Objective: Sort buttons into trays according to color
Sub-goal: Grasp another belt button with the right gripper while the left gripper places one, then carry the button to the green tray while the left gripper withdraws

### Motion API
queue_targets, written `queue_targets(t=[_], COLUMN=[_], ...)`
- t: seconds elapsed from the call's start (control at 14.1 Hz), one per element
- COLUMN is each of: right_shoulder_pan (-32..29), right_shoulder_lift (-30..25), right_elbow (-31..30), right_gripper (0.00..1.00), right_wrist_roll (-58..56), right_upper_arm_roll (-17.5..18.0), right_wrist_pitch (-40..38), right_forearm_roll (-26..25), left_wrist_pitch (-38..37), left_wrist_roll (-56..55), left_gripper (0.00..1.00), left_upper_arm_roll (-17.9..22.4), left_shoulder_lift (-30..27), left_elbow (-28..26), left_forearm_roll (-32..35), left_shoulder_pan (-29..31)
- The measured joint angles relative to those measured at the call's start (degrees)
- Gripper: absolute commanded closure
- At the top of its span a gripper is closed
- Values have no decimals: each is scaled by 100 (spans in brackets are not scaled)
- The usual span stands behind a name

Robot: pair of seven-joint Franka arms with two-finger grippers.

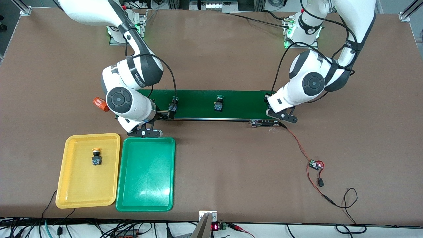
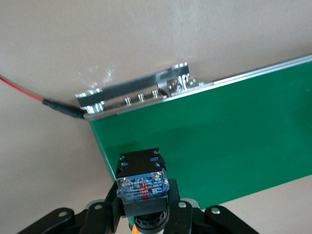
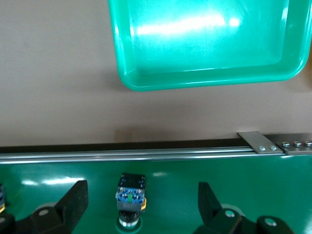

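Two green-capped buttons lie on the dark-green belt (image 1: 198,104), one (image 1: 174,103) toward the right arm's end and one (image 1: 218,103) at mid-belt. My right gripper (image 1: 169,112) is open well above the belt, over the first green button (image 3: 130,195) without touching it. My left gripper (image 2: 143,197) is shut on a black-bodied button (image 2: 141,180) with a sliver of yellow at its cap end, over the belt's end (image 1: 267,99) toward the left arm. A yellow-capped button (image 1: 96,157) rests in the yellow tray (image 1: 76,191). The green tray (image 1: 145,185) beside it holds nothing.
An orange cylinder (image 1: 100,103) lies on the table off the belt's end toward the right arm. A metal bracket (image 2: 141,90) sits at the belt's end toward the left arm. From it a red wire runs to a small circuit board (image 1: 315,164).
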Motion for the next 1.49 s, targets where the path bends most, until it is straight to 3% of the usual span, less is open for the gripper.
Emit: queue_targets(t=[0.28,0.57,0.64,0.71,0.78,0.99,1.2,1.49], right_shoulder_pan=[-96,-180,-218,-259,-293,-314,-306,-288], right_shoulder_lift=[-41,-359,-503,-658,-799,-1007,-929,-738], right_elbow=[-1026,-1430,-1447,-1460,-1478,-1568,-1721,-1810], right_gripper=[0,0,0,0,0,0,0,0], right_wrist_roll=[22,25,20,19,18,18,12,-25], right_upper_arm_roll=[-37,-40,-41,-43,-43,-42,-37,-30], right_wrist_pitch=[925,854,679,498,344,189,225,284], right_forearm_roll=[17,347,460,524,552,584,633,801], left_wrist_pitch=[-11,120,169,249,331,435,383,-787], left_wrist_roll=[-42,-56,-63,-64,-66,-70,-95,-109], left_gripper=[99,90,66,6,0,0,0,0], left_upper_arm_roll=[-3,-4,-5,-5,-5,2,68,487], left_shoulder_lift=[95,327,393,446,473,426,30,-561], left_elbow=[-25,-30,-30,-29,-26,68,209,778], left_forearm_roll=[0,0,0,0,-1,-1,-1,0], left_shoulder_pan=[-67,-195,-233,-260,-272,-267,-237,44])
